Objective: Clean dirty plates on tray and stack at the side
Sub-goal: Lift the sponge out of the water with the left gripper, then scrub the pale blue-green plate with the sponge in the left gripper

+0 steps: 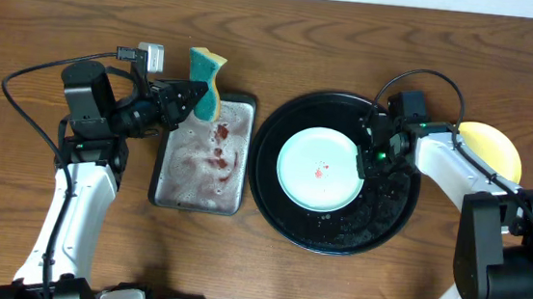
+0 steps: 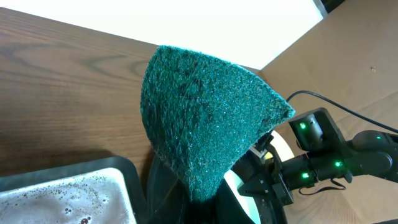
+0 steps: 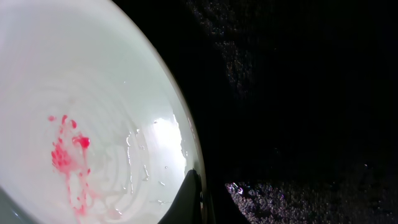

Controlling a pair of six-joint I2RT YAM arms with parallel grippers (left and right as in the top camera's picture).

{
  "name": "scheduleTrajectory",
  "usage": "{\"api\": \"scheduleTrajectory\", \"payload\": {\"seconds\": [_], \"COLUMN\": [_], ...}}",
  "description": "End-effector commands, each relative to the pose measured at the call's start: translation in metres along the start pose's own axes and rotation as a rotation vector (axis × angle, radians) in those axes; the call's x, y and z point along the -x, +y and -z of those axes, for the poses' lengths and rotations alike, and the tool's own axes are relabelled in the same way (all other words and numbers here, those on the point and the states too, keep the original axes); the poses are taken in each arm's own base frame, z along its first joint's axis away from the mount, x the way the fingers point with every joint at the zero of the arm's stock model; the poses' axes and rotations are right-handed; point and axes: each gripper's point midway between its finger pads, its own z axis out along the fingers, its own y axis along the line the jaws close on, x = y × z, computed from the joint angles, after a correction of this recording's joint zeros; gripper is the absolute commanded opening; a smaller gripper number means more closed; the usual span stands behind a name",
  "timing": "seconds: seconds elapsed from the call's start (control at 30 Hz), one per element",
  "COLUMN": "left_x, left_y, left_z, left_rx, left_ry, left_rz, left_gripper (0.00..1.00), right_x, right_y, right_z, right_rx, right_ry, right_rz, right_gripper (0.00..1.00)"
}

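Observation:
A pale light-blue plate (image 1: 315,168) with a small red smear lies in the middle of the black tray (image 1: 273,191). My right gripper (image 1: 367,160) is shut on its right rim. In the right wrist view one dark finger (image 3: 194,199) lies over the rim of the plate (image 3: 93,93), with the tray's wet floor (image 3: 298,93) beside it. My left gripper (image 1: 196,100) is shut on a green-and-yellow sponge (image 1: 207,75) and holds it above the grey metal tray. The sponge (image 2: 205,118) fills the middle of the left wrist view. A yellow plate (image 1: 495,150) lies on the table at the right. No second pale-blue plate shows.
The rectangular grey metal tray (image 1: 174,188) holds soapy, red-tinged water left of the black tray; its corner shows in the left wrist view (image 2: 68,193). The right arm's cables loop above the black tray. The wooden table's back edge runs along the top.

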Motion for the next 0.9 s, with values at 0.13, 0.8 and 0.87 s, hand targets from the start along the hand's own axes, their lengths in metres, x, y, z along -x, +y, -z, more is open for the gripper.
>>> {"api": "scheduleTrajectory", "payload": {"seconds": [0.13,0.8,0.87], "left_x": [-0.002,-0.116,-0.115], "left_y": [0.0,0.062,0.06], "left_z": [0.003,0.004,0.007], "left_rx": [0.02,0.783,0.8], "left_ry": [0.004,0.384,0.408], "left_rz": [0.003,-0.047,-0.012], "left_gripper": [0.07,0.07,0.07], "right_x": [-0.007,-0.007,-0.007], "right_y": [-0.004,-0.004,-0.004], "right_z": [-0.004,-0.003,-0.003], "right_rx": [-0.022,-0.022,-0.022], "right_ry": [0.02,0.019,0.019], "right_rz": [0.002,0.002,0.002], "right_gripper": [0.01,0.01,0.01]}}
